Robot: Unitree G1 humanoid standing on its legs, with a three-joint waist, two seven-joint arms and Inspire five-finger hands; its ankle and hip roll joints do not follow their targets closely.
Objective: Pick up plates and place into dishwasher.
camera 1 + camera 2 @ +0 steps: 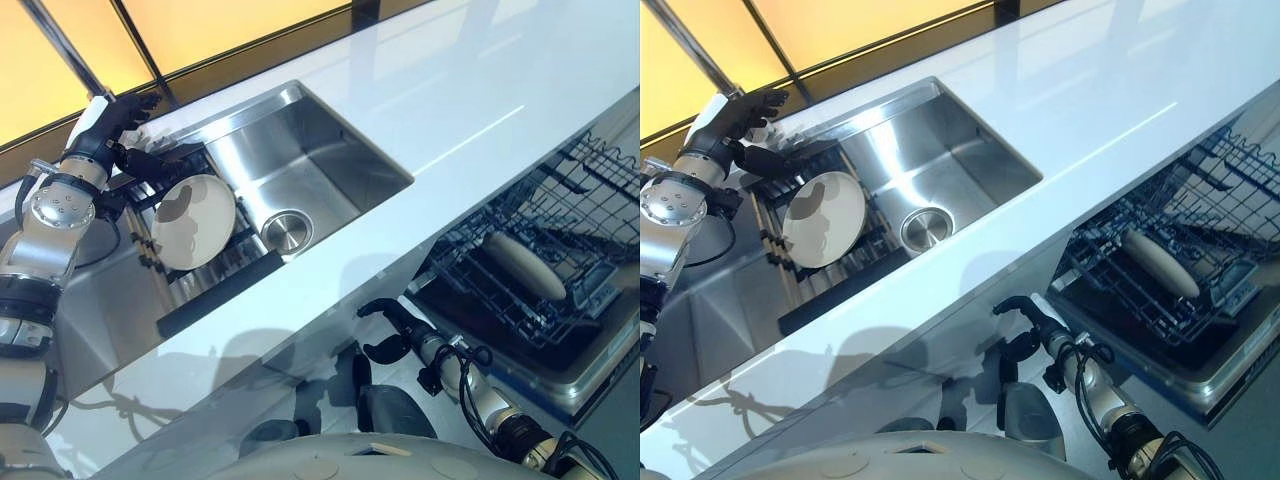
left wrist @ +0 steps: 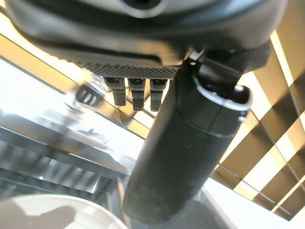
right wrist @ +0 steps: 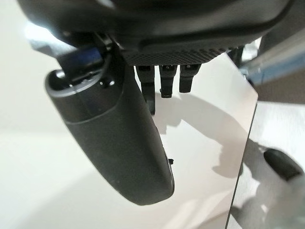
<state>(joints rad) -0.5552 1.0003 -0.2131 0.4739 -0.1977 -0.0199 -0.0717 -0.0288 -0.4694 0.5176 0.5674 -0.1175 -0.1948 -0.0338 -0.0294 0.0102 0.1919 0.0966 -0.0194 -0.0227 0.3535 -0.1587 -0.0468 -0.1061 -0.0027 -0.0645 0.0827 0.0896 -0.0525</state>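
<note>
A cream plate [image 1: 193, 221] stands on edge, tilted, in a dark drying rack [image 1: 215, 285] set over the left part of the stainless sink [image 1: 320, 160], which is let into the white counter [image 1: 500, 90]. The left robot hand [image 1: 125, 125] is up at the far end of the rack, just behind and above the plate; its fingers look loosely extended and hold nothing, and the left wrist view shows the plate's pale rim [image 2: 52, 210] below the thumb without clear contact. The right robot hand [image 1: 1015, 325] hangs below the counter's front edge, fingers spread and empty, near the open dishwasher's lower rack [image 1: 540, 270], where another pale plate [image 1: 525, 265] already lies among the wires.

The plate is probably ceramic: stiff, smooth, moderately heavy and breakable, so slippery against hard fingers. The upper rim looks the sensible hold, thumb on one face and fingers on the other, then a lift straight out of the rack slots so it does not catch.

Shadows cross the plate's face, so its surface is hard to judge. Its lower edge is hidden in the rack, and whether further plates stand behind it cannot be made out. The dishwasher is cut off at the frame's right edge.
</note>
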